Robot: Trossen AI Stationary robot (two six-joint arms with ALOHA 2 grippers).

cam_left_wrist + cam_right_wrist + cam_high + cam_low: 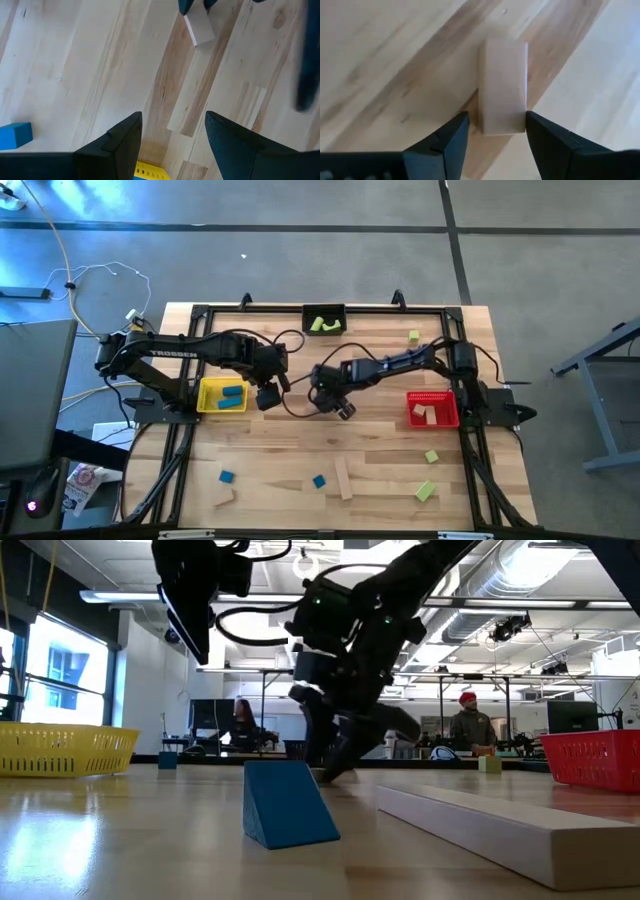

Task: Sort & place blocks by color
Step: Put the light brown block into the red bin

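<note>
A plain light-wood block (502, 85) lies flat on the table near its middle, also seen in the left wrist view (200, 27). My right gripper (496, 125) (343, 410) slants down over it, open, with one finger on either side of the block's near end; I see no lifting. My left gripper (172, 125) (268, 398) hangs open and empty above the table beside the yellow bin (205, 385), which holds blue blocks (232, 394). The red bin (412, 398) holds wood pieces, and the black bin (306, 323) holds green ones.
Loose blocks lie toward the near edge: two blue (226, 477) (319, 481), a long wood bar (343, 478), a small wood piece (224, 500), and green ones (431, 456) (425, 491). Another green block (413, 336) lies at the far right. People sit in the room beyond (475, 725).
</note>
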